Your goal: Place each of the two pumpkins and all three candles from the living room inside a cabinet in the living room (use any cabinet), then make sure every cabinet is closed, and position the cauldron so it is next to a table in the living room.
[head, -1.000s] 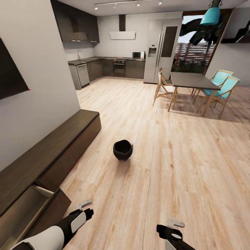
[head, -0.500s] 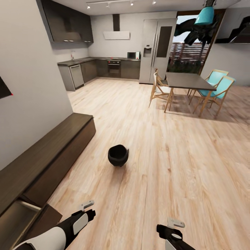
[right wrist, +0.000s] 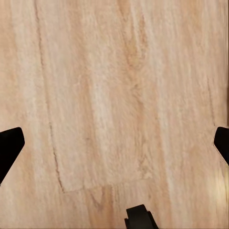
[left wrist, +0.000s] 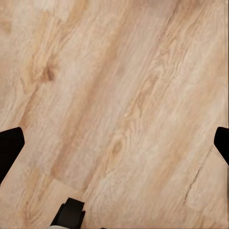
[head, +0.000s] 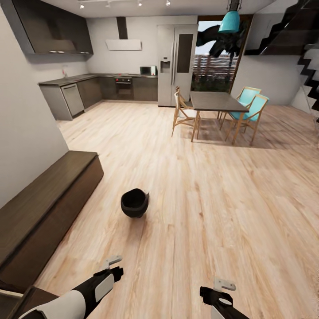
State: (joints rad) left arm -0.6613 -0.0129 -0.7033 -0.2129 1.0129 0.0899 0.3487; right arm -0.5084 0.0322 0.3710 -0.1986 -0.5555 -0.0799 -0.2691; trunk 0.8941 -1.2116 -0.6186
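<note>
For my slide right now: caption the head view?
Black cauldron on wood floor beside the dark cabinet; dining table beyond.

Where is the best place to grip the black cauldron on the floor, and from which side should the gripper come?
Probably the rim of the cauldron, from above: its wide mouth faces up and tilts slightly toward the robot, the round belly looks too broad to clamp. Both grippers hang open over the wooden floor.

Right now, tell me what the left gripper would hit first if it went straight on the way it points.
The wooden floor. The left gripper points down at bare planks, its fingers spread wide with nothing between them. How far the floor lies is unclear.
</note>
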